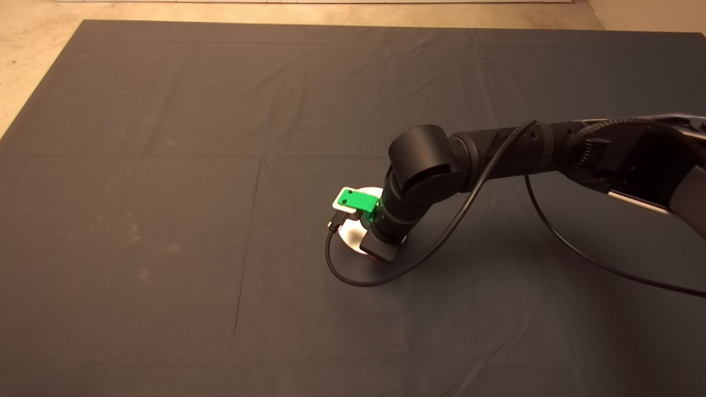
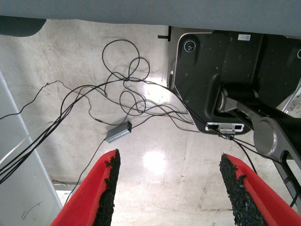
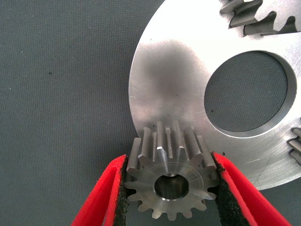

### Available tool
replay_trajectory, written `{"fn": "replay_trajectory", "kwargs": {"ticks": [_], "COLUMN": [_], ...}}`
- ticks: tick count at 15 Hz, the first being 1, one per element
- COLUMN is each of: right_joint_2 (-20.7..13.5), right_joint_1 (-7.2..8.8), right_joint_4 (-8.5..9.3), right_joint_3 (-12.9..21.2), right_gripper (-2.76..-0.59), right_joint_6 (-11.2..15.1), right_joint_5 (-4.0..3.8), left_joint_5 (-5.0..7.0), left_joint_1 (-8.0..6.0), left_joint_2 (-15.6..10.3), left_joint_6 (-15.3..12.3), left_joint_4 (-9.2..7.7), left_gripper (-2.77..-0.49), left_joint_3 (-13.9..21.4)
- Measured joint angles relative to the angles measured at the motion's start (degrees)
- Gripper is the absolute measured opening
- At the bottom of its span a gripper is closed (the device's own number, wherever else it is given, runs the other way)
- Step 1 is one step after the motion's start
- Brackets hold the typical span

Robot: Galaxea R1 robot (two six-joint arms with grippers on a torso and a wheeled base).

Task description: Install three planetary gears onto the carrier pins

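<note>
The right gripper (image 3: 170,188) was clamped on a planetary gear (image 3: 171,181), its pads pressed against the teeth on both sides — the gear sat over the edge of the shiny carrier disc (image 3: 169,89) on the dark mat (image 1: 165,165). Two more gears (image 3: 249,16) showed at the disc's far rim. The left gripper (image 2: 167,188) hung parked, fingers spread, above a floor strewn with cables (image 2: 127,89).

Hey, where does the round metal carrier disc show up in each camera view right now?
Head view: the disc peeks out on the mat under the right gripper.
Left wrist view: not in it; only floor, cables, a black machine base and the table's edge.
Right wrist view: the disc lies behind the held gear.
Shared landmark: the right gripper.
</note>
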Motion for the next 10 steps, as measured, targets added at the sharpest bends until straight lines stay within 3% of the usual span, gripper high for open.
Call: {"fn": "replay_trajectory", "kwargs": {"ticks": [8, 10], "right_joint_2": [-0.33, -2.41], "right_joint_1": [0.24, 1.46], "right_joint_4": [0.06, 0.88], "right_joint_3": [1.33, 3.58], "right_gripper": [-2.04, -1.92], "right_joint_6": [0.41, 1.79], "right_joint_5": [0.17, 0.77], "left_joint_5": [0.0, 0.02], "left_joint_1": [0.0, 0.0], "left_joint_2": [0.03, 0.41], "left_joint_6": [0.01, 0.02], "left_joint_4": [-0.02, 0.0], "left_gripper": [-1.8, -1.8], "left_joint_3": [0.0, 0.0]}}
